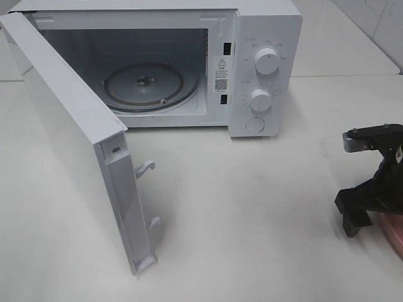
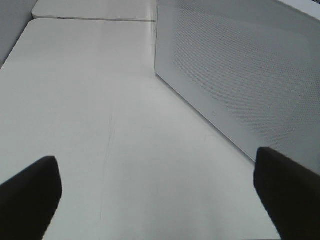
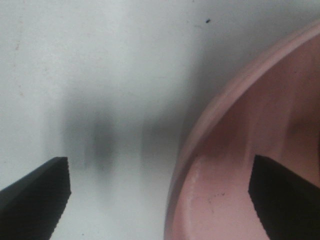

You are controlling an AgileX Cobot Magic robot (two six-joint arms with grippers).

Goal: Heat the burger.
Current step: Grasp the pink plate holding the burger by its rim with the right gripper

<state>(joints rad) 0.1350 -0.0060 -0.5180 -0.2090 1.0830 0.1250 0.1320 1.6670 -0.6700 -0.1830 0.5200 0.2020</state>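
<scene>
Microwave [image 1: 264, 38] front frame: sticker [image 1: 220, 74] w/ warning triangle + QR code, print too small to read. Dial [image 1: 267, 61] markings illegible. All but the pink plate well apart from right jaws.

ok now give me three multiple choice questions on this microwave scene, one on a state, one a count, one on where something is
1. The microwave's door is:
A) shut
B) swung open
C) taken off

2. How many white knobs are on its panel?
A) two
B) four
C) five

3. Where is the pink plate?
A) inside the microwave
B) on the table, partly under the right end effector
C) on top of the microwave

Answers:
1 B, the door stands out to the left and the glass turntable inside shows.
2 A, one knob sits above the other.
3 B, the right wrist view shows the plate's rim below the open end effector, with one finger over the plate.
</scene>
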